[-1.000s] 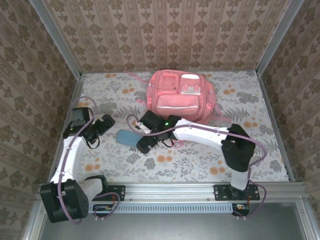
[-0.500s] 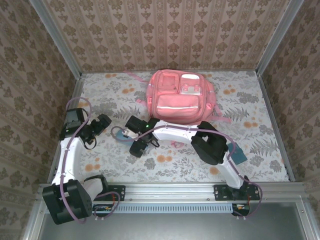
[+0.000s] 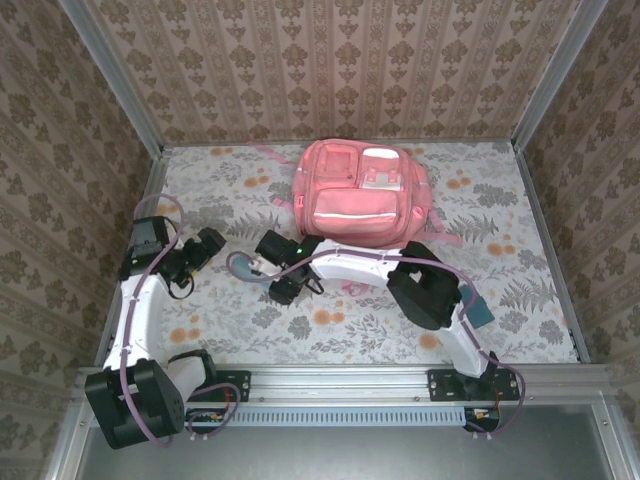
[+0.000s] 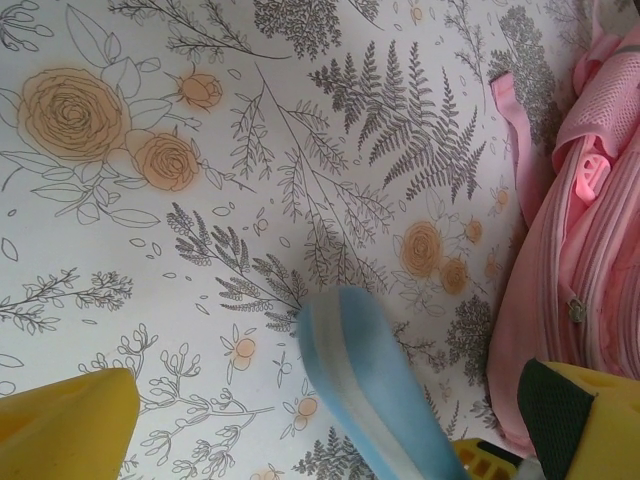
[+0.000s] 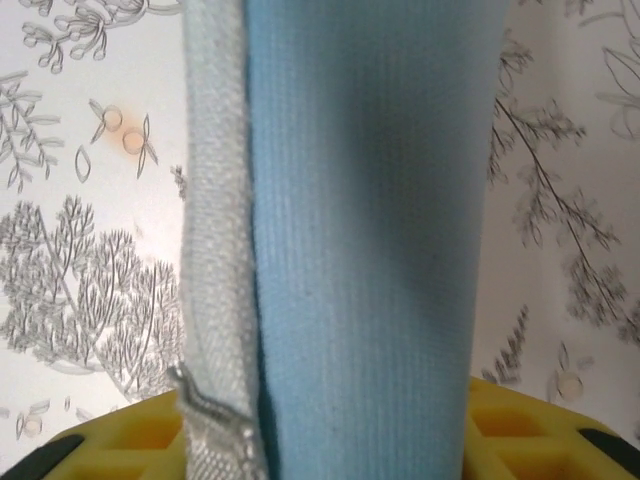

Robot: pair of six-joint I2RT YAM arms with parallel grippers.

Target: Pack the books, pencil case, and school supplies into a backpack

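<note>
Left of centre in the top view, the right gripper [image 3: 265, 275] clasps one end of a light-blue pencil case [image 3: 238, 265], lower left of the backpack [image 3: 360, 195]. It looks soft, light and floppy, so a mid-body hold seems steadier. The left gripper [image 3: 210, 243] gapes wide.

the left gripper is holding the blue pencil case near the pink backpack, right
Not the left one. The right gripper is holding the blue pencil case near the pink backpack; the right wrist view shows the case between that gripper's fingers. The left gripper stands open beside it.
</note>
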